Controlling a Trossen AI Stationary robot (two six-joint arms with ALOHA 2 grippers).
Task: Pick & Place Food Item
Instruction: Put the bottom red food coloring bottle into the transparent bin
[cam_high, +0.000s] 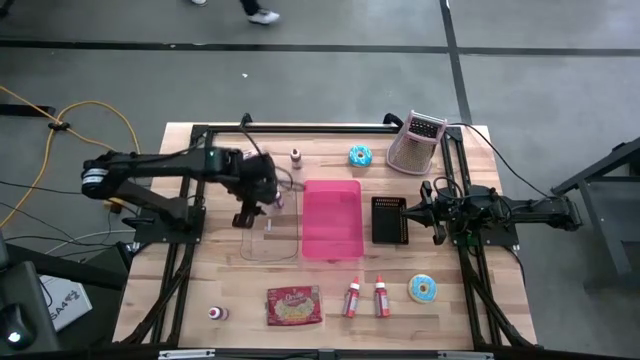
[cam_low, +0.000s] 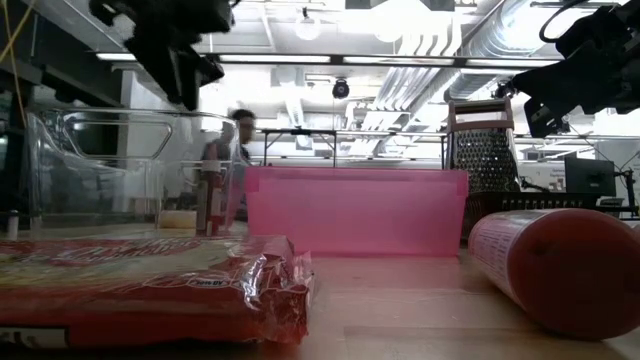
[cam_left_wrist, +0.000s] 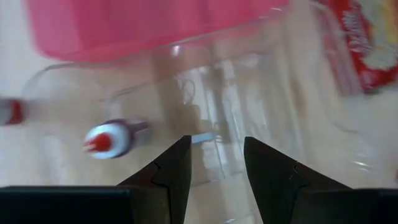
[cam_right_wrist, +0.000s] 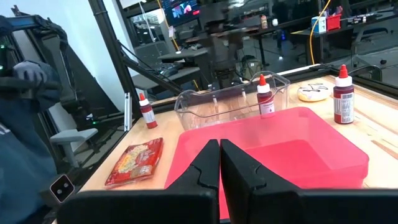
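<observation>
My left gripper (cam_high: 256, 206) is open and empty, pointing down above the clear plastic bin (cam_high: 270, 232); its two fingers show apart in the left wrist view (cam_left_wrist: 217, 158). A small red-capped sauce bottle (cam_left_wrist: 104, 140) stands upright on the bin's floor, beside and below the fingers; it also shows in the right wrist view (cam_right_wrist: 265, 97). The pink bin (cam_high: 332, 220) stands next to the clear one. My right gripper (cam_right_wrist: 219, 155) is shut and empty, held above the table by the black tray (cam_high: 390, 220).
A red snack packet (cam_high: 294, 305), two red bottles (cam_high: 366, 297), a frosted donut (cam_high: 423, 289) and a small bottle (cam_high: 218, 313) lie near the front edge. A blue donut (cam_high: 360, 155), a bottle (cam_high: 296, 157) and a metal grater (cam_high: 415, 142) stand at the back.
</observation>
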